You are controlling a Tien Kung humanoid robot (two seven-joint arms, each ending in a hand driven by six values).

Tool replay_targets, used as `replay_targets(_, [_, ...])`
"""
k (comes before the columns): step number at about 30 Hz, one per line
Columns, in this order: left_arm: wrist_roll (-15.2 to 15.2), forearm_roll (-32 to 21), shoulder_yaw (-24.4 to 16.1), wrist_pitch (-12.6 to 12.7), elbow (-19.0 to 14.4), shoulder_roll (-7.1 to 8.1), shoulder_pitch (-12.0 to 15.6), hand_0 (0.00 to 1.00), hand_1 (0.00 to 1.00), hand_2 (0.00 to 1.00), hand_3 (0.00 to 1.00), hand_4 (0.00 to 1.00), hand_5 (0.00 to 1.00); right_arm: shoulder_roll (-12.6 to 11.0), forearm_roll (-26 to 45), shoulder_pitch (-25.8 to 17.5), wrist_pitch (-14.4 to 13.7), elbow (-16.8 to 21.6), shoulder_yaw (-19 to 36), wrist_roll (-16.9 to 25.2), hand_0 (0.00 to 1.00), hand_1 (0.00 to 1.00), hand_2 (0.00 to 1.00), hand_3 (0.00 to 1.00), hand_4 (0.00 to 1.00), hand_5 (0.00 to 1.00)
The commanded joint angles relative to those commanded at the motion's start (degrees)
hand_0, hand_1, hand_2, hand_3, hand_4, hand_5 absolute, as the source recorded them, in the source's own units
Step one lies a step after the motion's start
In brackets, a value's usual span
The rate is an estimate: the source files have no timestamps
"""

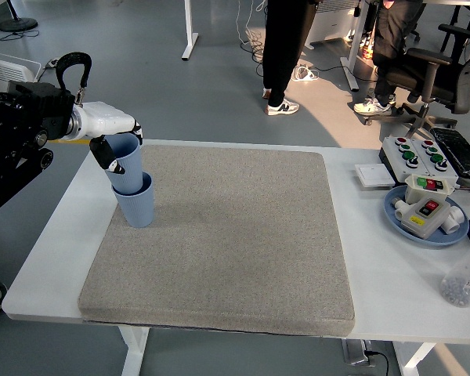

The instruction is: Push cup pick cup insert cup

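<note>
Spreading across the middle of the white table (59,235) is the grey mat (227,235), and at its upper-left corner stands the lower blue cup (135,205). My left hand (110,133), entering from the upper left of the frame, is clamped around the upper blue cup (125,160), whose base already sits partway inside the lower one. Judging by this, pushing and picking look done and the insertion nearly so; seating the cup fully and letting go remain.

upper cup (126,160) base hidden inside lower cup (135,205), bottle (468,276) cut off
</note>
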Motion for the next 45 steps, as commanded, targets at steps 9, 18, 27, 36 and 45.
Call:
replay_targets(9, [-0.2, -0.6, -0.1, -0.1, -0.2, -0.44, -0.1, 0.483, 0.604, 0.769, 0.704, 0.653, 0.002, 0.0, 0.0, 0.0, 0.0, 0.0, 0.1, -0.1, 0.523, 0.544, 0.618, 0.562, 0.112, 0.448])
replay_targets(18, [-0.7, -0.6, 0.2, 0.3, -0.1, -0.77, 0.2, 0.427, 0.625, 0.806, 0.746, 0.761, 0.078, 0.0, -0.2, -0.2, 0.0, 0.0, 0.2, -0.1, 0.523, 0.544, 0.618, 0.562, 0.112, 0.447])
replay_targets(27, [-2.7, 0.5, 0.5, 2.5, 0.9, -1.06, 0.5, 0.762, 0.857, 0.964, 0.901, 0.939, 0.278, 0.1, -0.4, -0.4, 0.1, 0.1, 0.3, -0.2, 0.523, 0.544, 0.618, 0.562, 0.112, 0.447])
replay_targets(36, [-2.6, 0.1, 1.3, 3.8, 3.0, -1.25, 0.9, 0.994, 0.998, 0.998, 0.998, 0.998, 0.384, 0.1, -0.4, -0.6, 0.0, 0.1, 0.3, -0.2, 0.523, 0.544, 0.618, 0.562, 0.112, 0.447])
replay_targets(45, [-1.7, -1.2, 0.3, 5.6, 2.2, -0.74, 1.8, 0.998, 0.998, 0.998, 0.998, 0.998, 0.402, 0.0, 0.1, -0.3, -0.1, 0.1, 0.0, -0.1, 0.523, 0.544, 0.618, 0.562, 0.112, 0.447])
